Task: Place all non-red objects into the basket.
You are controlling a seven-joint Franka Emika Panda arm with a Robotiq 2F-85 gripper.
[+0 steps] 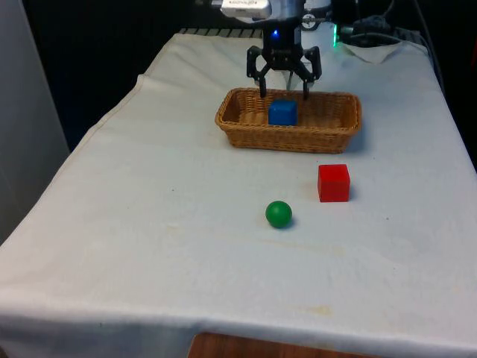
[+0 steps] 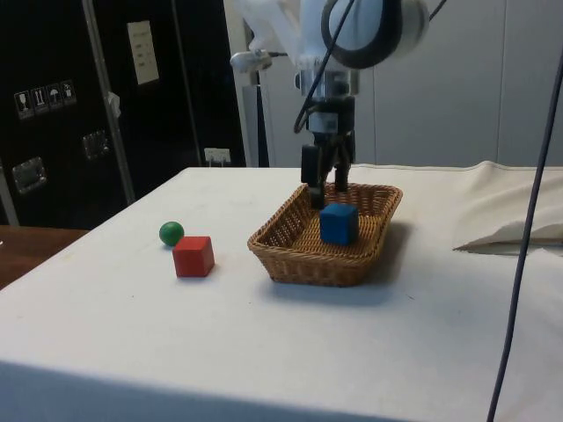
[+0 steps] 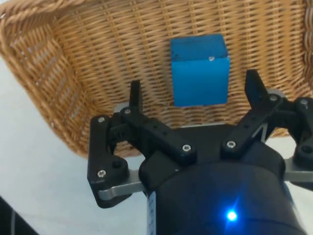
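Above the basket [image 1: 240,128], pincer [image 1: 283,91] spread wide and empty over blue cube [image 1: 282,112] lying inside; green ball [image 1: 279,214] on the table [image 1: 149,224] near red cube [image 1: 333,183], likely to roll if nudged during pickup.

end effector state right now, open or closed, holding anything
End effector: open, holding nothing, above the blue cube lying in the woven wicker basket.

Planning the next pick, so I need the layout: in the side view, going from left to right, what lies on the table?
green ball → red cube → basket, with the blue cube inside it and the open tool just above that cube.
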